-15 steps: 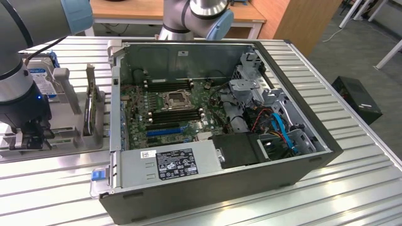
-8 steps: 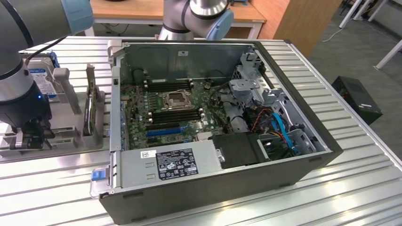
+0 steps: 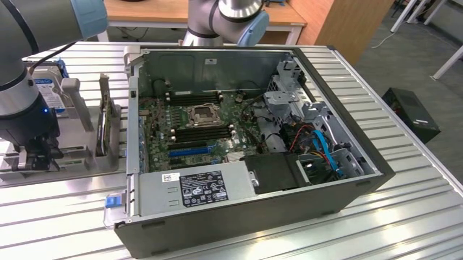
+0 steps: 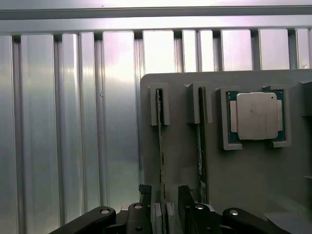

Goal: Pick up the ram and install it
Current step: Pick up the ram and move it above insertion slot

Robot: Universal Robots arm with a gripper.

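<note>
The arm (image 3: 32, 19) reaches in from the top of the exterior view, its grey links joined by light-blue capped joints. One such joint (image 3: 230, 16) sits at the top centre, and another link crosses the upper corner on the exterior view's left. From there the wrist (image 3: 18, 95) points straight down, a cable trailing beside it. The dark end effector (image 3: 36, 156) hangs low at the exterior view's left edge. In the wrist view its fingers (image 4: 186, 202) are closed on the ram stick.

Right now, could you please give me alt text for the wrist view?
The hand grips the ram, standing on edge in a grey holder, beside a second stick and a silver processor chip.
</note>
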